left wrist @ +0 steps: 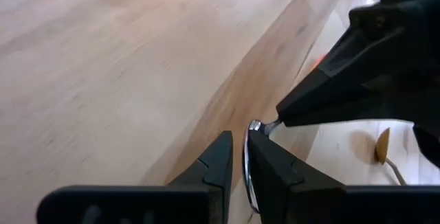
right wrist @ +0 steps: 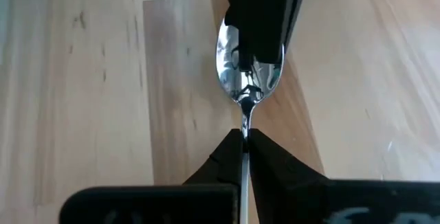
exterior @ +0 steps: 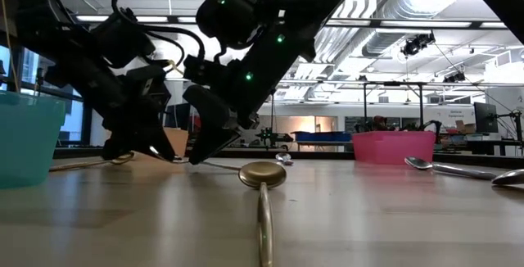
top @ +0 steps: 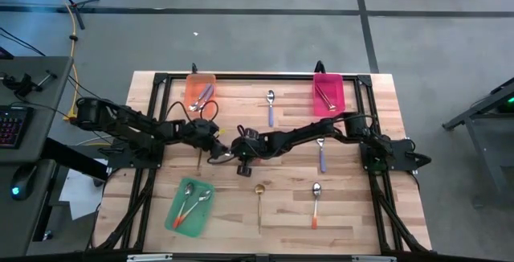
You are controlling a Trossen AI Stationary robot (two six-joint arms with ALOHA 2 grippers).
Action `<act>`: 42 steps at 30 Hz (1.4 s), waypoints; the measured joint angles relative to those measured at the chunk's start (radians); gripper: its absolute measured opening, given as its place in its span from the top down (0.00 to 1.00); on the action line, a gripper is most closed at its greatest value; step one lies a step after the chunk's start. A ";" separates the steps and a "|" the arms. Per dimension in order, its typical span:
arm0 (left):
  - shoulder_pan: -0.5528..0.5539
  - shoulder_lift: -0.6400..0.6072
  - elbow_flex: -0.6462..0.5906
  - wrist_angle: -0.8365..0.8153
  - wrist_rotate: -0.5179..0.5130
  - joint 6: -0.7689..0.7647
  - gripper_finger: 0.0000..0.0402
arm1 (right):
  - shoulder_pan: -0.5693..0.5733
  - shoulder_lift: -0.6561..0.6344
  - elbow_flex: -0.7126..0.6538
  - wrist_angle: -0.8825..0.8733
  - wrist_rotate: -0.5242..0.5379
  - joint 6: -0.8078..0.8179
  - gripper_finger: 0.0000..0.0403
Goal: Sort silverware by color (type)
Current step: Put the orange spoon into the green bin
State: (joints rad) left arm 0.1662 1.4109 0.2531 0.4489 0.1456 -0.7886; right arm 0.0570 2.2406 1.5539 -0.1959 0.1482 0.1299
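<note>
A small spoon with a silver bowl (right wrist: pixel 246 66) is held between both grippers near the middle of the table (top: pixel 224 156); its orange-red handle is partly hidden by the right fingers. My left gripper (left wrist: pixel 239 141) reaches in from the table's left and is shut on the bowl. My right gripper (right wrist: pixel 245 136) reaches in from the right and is shut on the neck. In the low view both sets of fingertips, left (exterior: pixel 168 156) and right (exterior: pixel 197 159), meet close above the wood. My left gripper pinches the spoon's bowl (left wrist: pixel 246 172) edgewise between its two fingers, slanting down from the table's left. Whether the spoon rests on the wood, I cannot tell. My right gripper pinches the thin neck (right wrist: pixel 245 122) just behind the bowl between its fingertips, lying along the handle, slanting down from the table's right. The handle runs back between the fingers, partly hidden.
Loose spoons lie on the table: two gold ones (top: pixel 259 200), an orange-handled one (top: pixel 316 204) and two purple-handled ones (top: pixel 271 108) (top: pixel 321 157). An orange tray (top: pixel 191 81), a pink tray (top: pixel 339 93) and a green tray (top: pixel 175 214) each hold spoons. A black frame (top: pixel 257 75) borders the table.
</note>
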 joint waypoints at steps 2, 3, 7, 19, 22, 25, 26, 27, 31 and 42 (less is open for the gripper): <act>0.004 0.000 0.000 0.000 0.005 0.011 0.91 | -0.001 0.000 0.000 0.000 0.000 0.000 1.00; 0.005 0.000 0.000 0.000 0.014 0.017 0.91 | -0.001 0.000 0.000 0.000 -0.001 0.000 1.00; 0.004 0.000 0.000 0.000 0.055 0.023 0.93 | 0.000 0.000 0.001 0.010 -0.003 -0.001 1.00; 0.004 0.000 0.000 -0.003 0.111 0.021 0.92 | 0.001 -0.003 0.001 0.033 0.021 -0.008 1.00; 0.003 0.000 0.000 -0.003 0.118 0.007 0.85 | 0.000 -0.003 0.001 0.035 0.034 -0.008 1.00; 0.003 0.000 0.000 -0.003 0.117 0.005 0.79 | 0.000 -0.003 0.001 0.037 0.035 -0.012 1.00; 0.003 0.000 0.000 -0.003 0.116 0.006 0.78 | 0.000 -0.003 0.001 0.038 0.035 -0.012 1.00; 0.003 0.000 0.000 -0.003 0.116 0.005 0.77 | 0.000 -0.003 0.001 0.040 0.035 -0.012 1.00; 0.003 0.000 0.000 -0.003 0.116 0.006 0.80 | 0.000 -0.003 0.002 0.049 0.034 -0.016 1.00; 0.004 0.001 0.000 0.009 0.111 0.040 0.97 | 0.000 -0.004 0.002 0.053 0.034 -0.022 1.00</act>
State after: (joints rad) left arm 0.1699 1.4117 0.2531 0.4583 0.2565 -0.7483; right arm 0.0570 2.2364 1.5558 -0.1425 0.1825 0.1080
